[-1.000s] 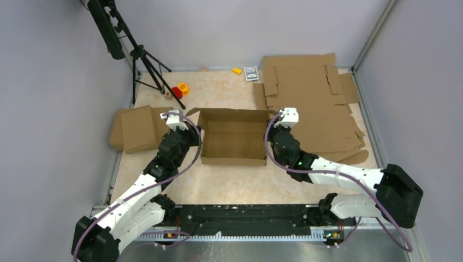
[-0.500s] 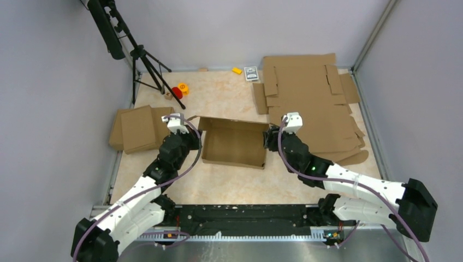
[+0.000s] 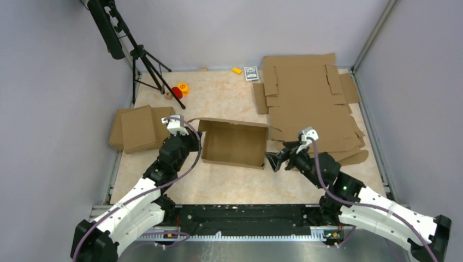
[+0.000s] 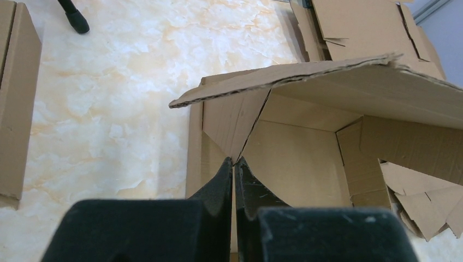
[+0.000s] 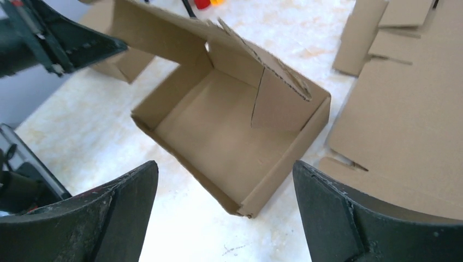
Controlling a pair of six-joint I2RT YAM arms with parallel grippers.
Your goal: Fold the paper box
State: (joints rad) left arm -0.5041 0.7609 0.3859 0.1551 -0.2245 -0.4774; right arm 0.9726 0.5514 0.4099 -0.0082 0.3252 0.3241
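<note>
The paper box (image 3: 233,144) is a shallow brown carton in the middle of the table, its interior open and its back flap (image 4: 327,68) leaning forward over it. My left gripper (image 3: 196,143) sits at the box's left wall. In the left wrist view its fingers (image 4: 234,161) are pressed together with a thin cardboard edge between them. My right gripper (image 3: 275,160) hangs just off the box's near right corner (image 5: 243,210). It is wide open, with nothing between its fingertips (image 5: 225,164). It touches no cardboard.
A pile of flat slotted cardboard sheets (image 3: 311,103) covers the back right. Smaller folded cardboard pieces (image 3: 136,128) lie at the left. A black tripod (image 3: 143,60) stands at the back left beside small red and orange items (image 3: 179,90). Grey walls enclose the table.
My right gripper has let go of the box's right side, opened wide and drawn back toward the near right. The box has turned slightly. The left gripper stays shut in place.
</note>
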